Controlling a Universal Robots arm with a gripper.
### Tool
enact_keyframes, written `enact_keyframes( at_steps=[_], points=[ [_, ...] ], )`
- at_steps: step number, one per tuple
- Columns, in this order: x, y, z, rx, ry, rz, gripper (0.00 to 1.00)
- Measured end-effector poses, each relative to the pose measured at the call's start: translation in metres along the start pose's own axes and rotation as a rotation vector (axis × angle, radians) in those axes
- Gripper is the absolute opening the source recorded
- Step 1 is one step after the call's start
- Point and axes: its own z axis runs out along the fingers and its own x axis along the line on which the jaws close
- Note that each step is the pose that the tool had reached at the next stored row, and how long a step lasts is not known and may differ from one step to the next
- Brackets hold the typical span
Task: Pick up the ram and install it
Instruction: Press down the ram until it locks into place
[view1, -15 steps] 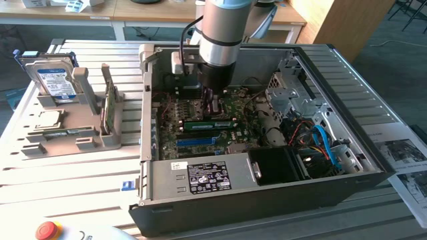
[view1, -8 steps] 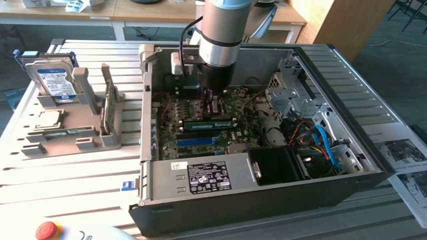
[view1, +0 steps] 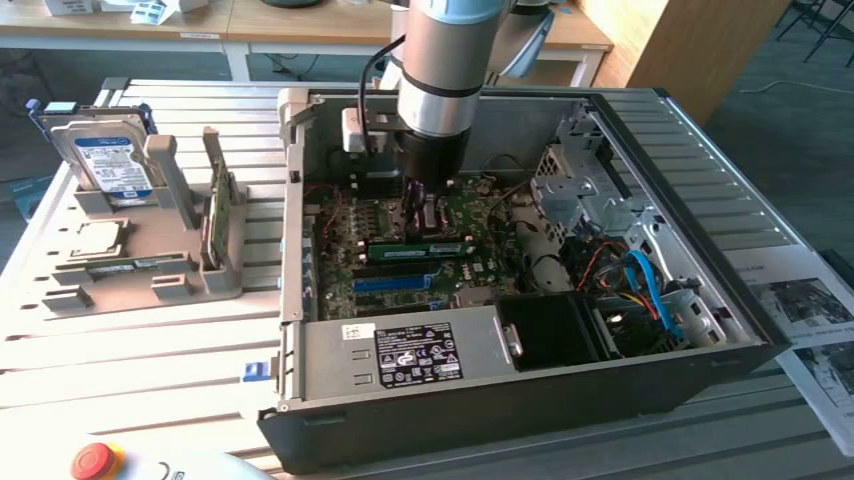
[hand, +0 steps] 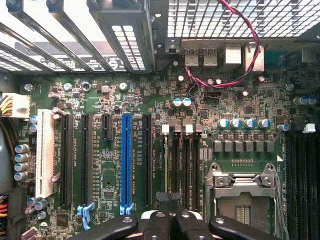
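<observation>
Gripper (view1: 414, 195) shut tight, fingertips together, nothing visibly clamped between them; hanging low inside the case (view1: 534, 385), right over the motherboard (view1: 400, 280). In the wrist view, closed gripper (hand: 170, 222) lined up with the dark memory slots (hand: 182, 160) between the blue slot (hand: 126, 160) and the socket (hand: 240, 195).

Ram (view1: 420, 244) standing on edge in the middle of the case, just under the fingertips; looks slotted, though whether fully clicked home cannot be told.

To do this step well: press straight down and evenly along the stick's top edge, keep square to the slot, avoid tilting toward the red and black wires (hand: 240, 30) at the case's rear wall.

Case open-topped on a slatted metal table (view1: 134, 350). Outside the case, on the exterior view's left: a grey holder (view1: 200, 270) with a matching green stick (view1: 214, 225) and a hard drive (view1: 110, 165). Near the case's front corner, a red button (view1: 96, 460). On the exterior view's right of the case, printed sheets (view1: 814, 310). Wooden desks behind.
</observation>
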Motion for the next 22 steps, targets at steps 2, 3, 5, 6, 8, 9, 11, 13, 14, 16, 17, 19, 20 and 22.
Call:
enact_keyframes(
  at_steps=[2, 3, 5, 6, 8, 9, 11, 13, 14, 16, 17, 19, 20, 22],
  points=[
    [0.0, 0.0, 0.0, 0.0, 0.0, 0.0, 0.11],
    [0.0, 0.0, 0.0001, 0.0001, 0.0, 0.0, 0.11],
    [-0.0001, 0.0001, 0.0013, 0.0003, -0.0004, 0.0, 0.11],
    [-0.0001, 0.0001, 0.0018, 0.0002, -0.0001, 0.0, 0.11],
    [-0.0001, 0.0002, 0.0026, 0.0001, 0.0002, 0.0, 0.11],
    [0.0, 0.0002, 0.0026, 0.0, 0.0003, 0.0, 0.11],
    [-0.0001, 0.0002, 0.0026, 0.0001, 0.0003, 0.0, 0.11],
    [-0.0001, 0.0002, 0.0029, 0.0001, 0.0001, 0.0, 0.11],
    [-0.0002, 0.0001, 0.0034, 0.0004, -0.0004, 0.0, 0.11],
    [-0.0002, 0.0002, 0.0044, 0.0005, 0.0001, 0.0, 0.11],
    [-0.0001, 0.0002, 0.0047, 0.0005, 0.0002, 0.0, 0.11],
    [-0.0001, 0.0003, 0.0047, 0.0005, 0.0003, 0.0, 0.11],
    [-0.0001, 0.0003, 0.0047, 0.0005, 0.0003, 0.0, 0.11],
    [-0.0002, 0.0002, 0.0052, 0.0006, 0.0001, 0.0, 0.11]
  ],
)
